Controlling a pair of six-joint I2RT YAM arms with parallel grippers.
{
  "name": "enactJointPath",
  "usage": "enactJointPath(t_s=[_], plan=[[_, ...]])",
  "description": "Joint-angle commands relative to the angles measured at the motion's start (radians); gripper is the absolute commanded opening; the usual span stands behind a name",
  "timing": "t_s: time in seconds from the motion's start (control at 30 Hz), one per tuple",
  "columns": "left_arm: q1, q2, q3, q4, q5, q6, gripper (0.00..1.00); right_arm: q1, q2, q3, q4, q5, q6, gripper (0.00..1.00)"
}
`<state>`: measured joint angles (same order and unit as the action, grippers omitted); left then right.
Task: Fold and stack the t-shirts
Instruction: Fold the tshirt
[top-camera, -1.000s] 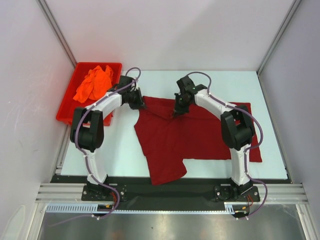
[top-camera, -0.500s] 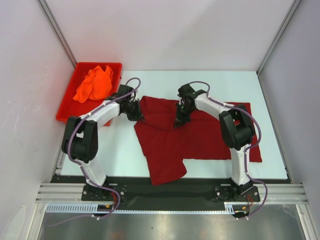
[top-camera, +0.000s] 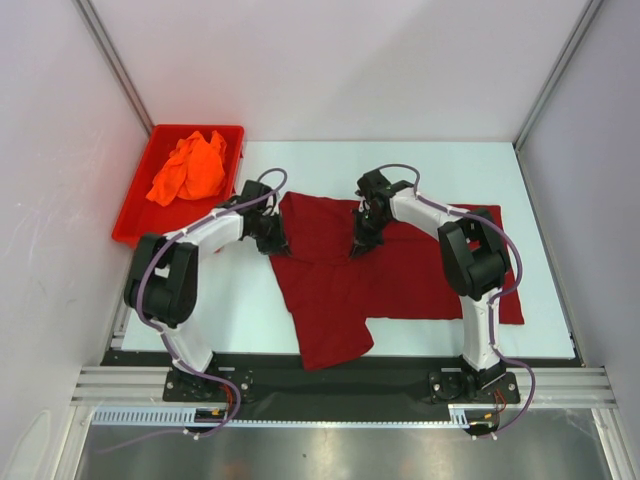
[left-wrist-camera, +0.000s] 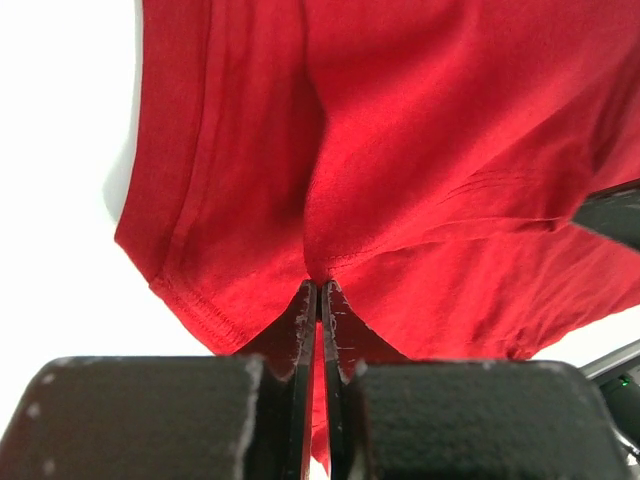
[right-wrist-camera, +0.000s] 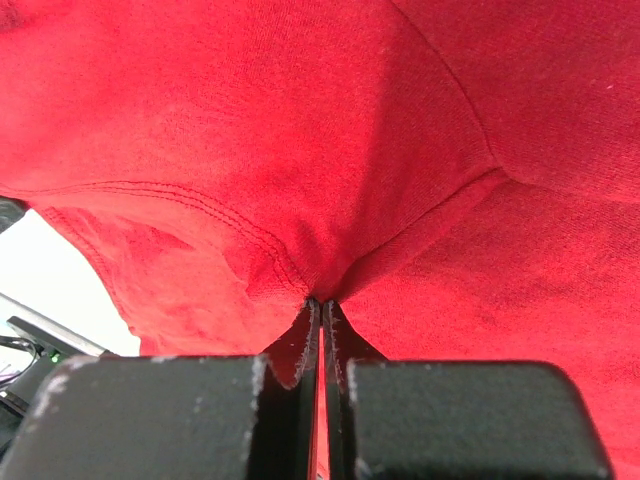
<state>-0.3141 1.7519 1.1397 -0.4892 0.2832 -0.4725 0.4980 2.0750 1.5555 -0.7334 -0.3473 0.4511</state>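
The dark red t-shirt (top-camera: 400, 270) lies spread over the middle of the white table, its far left part folded toward the front. My left gripper (top-camera: 276, 243) is shut on the shirt's left edge; the left wrist view shows cloth (left-wrist-camera: 400, 150) pinched between the closed tips (left-wrist-camera: 321, 290). My right gripper (top-camera: 358, 245) is shut on a fold of the same shirt near its middle; the right wrist view shows a seam (right-wrist-camera: 250, 235) bunched into the tips (right-wrist-camera: 321, 303). The bright orange t-shirt (top-camera: 188, 167) lies crumpled in the bin.
A rigid red plastic bin (top-camera: 132, 222) stands at the table's far left edge. Bare white table (top-camera: 240, 300) lies left of the shirt and behind it (top-camera: 450, 170). Enclosure walls stand on both sides and at the back.
Both grippers have moved toward the front with the far edge of the red shirt, folding it over. The left gripper has not shifted sideways.
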Motion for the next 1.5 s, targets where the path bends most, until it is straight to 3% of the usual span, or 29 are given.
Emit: enactJointPath(t_s=[0.0,0.3,0.5,0.63,0.67,0.73,0.8,0.83,0.9,1.1,1.3,1.47], plan=[[-0.013,-0.046,-0.026,0.009,-0.015,-0.018,0.06,-0.01,-0.024,-0.002,-0.018,0.007,-0.02,0.0],[-0.025,-0.06,-0.06,0.014,-0.026,-0.035,0.1,-0.026,-0.013,0.003,-0.021,0.007,-0.037,0.0],[-0.029,-0.075,-0.055,-0.014,-0.058,-0.038,0.26,-0.026,-0.016,0.002,-0.029,0.004,-0.04,0.0],[-0.029,-0.159,-0.055,0.008,-0.116,-0.029,0.46,-0.024,-0.049,0.006,-0.053,-0.004,-0.049,0.13],[-0.029,-0.178,-0.046,0.015,-0.127,-0.029,0.47,-0.027,-0.061,0.008,-0.058,0.005,-0.052,0.23],[-0.029,-0.174,0.01,0.037,-0.127,-0.029,0.48,-0.039,-0.107,0.012,-0.067,0.036,-0.054,0.28],[-0.029,-0.134,0.06,0.066,-0.105,-0.032,0.45,-0.064,-0.159,0.015,-0.066,0.077,-0.049,0.29],[-0.029,-0.117,0.105,0.081,-0.093,-0.032,0.29,-0.076,-0.174,0.011,-0.058,0.088,-0.045,0.29],[-0.029,-0.056,0.161,0.131,-0.066,-0.06,0.19,-0.116,-0.217,-0.001,-0.019,0.151,-0.034,0.29],[-0.028,0.133,0.331,0.192,-0.045,-0.084,0.2,-0.283,-0.224,0.011,0.041,0.273,0.021,0.31],[-0.028,0.316,0.505,0.221,-0.074,-0.098,0.18,-0.45,-0.138,0.081,0.054,0.39,-0.034,0.31],[-0.026,0.425,0.618,0.129,-0.173,-0.12,0.14,-0.544,-0.052,0.161,0.06,0.481,-0.101,0.3]])
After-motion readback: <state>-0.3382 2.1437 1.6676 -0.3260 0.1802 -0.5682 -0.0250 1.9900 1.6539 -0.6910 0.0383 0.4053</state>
